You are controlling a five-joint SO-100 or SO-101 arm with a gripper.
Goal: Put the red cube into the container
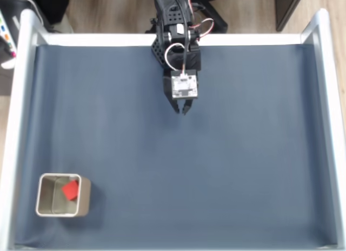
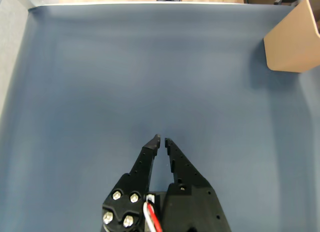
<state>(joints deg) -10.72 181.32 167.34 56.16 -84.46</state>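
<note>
Dark blue cloth (image 1: 227, 153) covers your work surface, framed by a white border (image 1: 16, 126) with wood floor (image 1: 108, 10) beyond the top edge of the fixed view. Your gripper (image 1: 182, 109) hangs near the upper centre of that frame, empty, its tips nearly touching with only a sliver of gap in the wrist view (image 2: 161, 139). You find the red cube (image 1: 71, 189) inside the container (image 1: 43, 205) at the lower left of the fixed view; in the wrist view the container's wall (image 2: 295, 42) sits at the upper right.
</note>
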